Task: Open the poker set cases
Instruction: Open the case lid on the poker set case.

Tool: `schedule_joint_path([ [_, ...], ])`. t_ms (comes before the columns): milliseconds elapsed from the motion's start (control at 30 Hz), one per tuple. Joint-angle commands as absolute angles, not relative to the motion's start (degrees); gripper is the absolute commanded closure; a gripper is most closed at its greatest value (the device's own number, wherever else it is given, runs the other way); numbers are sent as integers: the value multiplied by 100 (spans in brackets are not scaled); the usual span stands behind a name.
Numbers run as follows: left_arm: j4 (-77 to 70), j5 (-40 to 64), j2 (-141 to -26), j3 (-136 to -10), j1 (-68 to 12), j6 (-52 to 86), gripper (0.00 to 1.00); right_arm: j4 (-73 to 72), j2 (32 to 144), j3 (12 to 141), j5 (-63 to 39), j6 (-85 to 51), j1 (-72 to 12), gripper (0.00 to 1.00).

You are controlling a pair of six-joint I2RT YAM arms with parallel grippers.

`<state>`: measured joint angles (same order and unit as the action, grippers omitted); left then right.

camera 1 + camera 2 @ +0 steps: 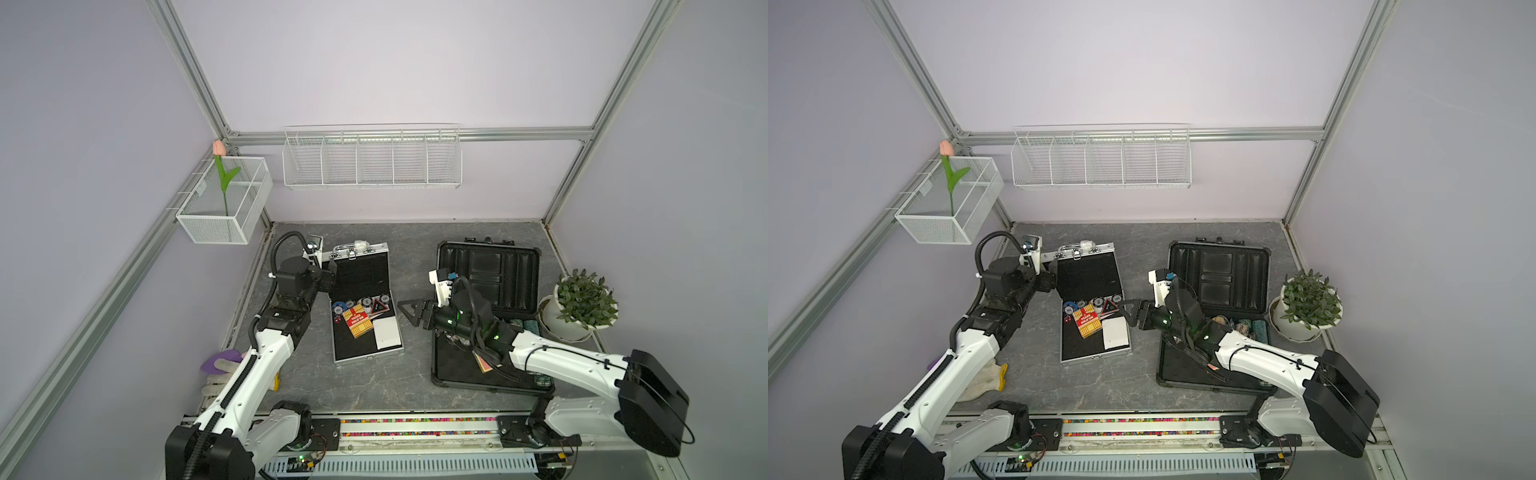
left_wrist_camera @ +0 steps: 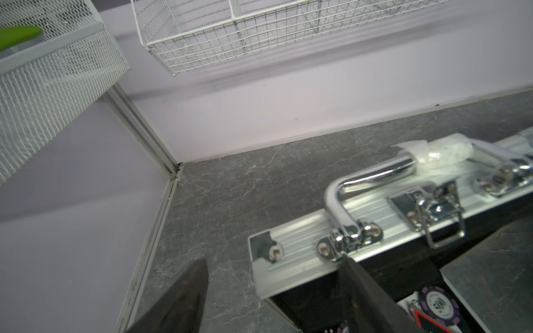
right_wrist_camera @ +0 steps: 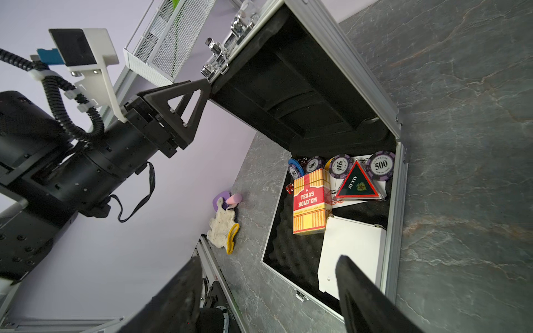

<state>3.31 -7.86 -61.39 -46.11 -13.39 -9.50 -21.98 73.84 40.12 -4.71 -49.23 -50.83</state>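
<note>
Left claw (image 1: 331,274) spread astride silver case (image 1: 353,347) lid corner, arm outstretched.

Bright, even light; soft shadows, wrist views blurred near edges.

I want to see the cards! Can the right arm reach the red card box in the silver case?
Probably yes. The lid stands open, nothing covers the card box, and the right arm's open fingers hover close by the silver case.
</note>
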Motion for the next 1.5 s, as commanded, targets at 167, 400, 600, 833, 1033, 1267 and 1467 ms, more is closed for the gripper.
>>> schedule_joint_path([
  [167, 588, -905, -6309, -4769, -1292, -504, 26, -2154, 7339, 4058, -334, -4865, -5072, 25],
  [400, 529, -1128, -6223, -4747, -1265, -429, 25, -2109, 7253, 4004, -270, -4861, -5078, 25],
  [600, 259, -1060, -5967, -4612, -1255, -376, 24, -2121, 7251, 3998, -237, -4881, -5075, 25],
  [833, -41, -726, -5650, -4397, -1257, -428, 22, -2119, 7277, 4043, -237, -4903, -5079, 25],
  [1033, -44, -727, -5607, -4364, -1257, -454, 22, -2084, 7236, 4051, -247, -4913, -5076, 25],
  [1267, -202, -700, -5237, -4290, -1257, -538, 22, -1721, 7084, 4179, -165, -4766, -5107, 25],
  [1467, -176, -814, -4507, -4327, -1257, -58, 21, -249, 6682, 4825, 779, -3015, -5124, 24],
])
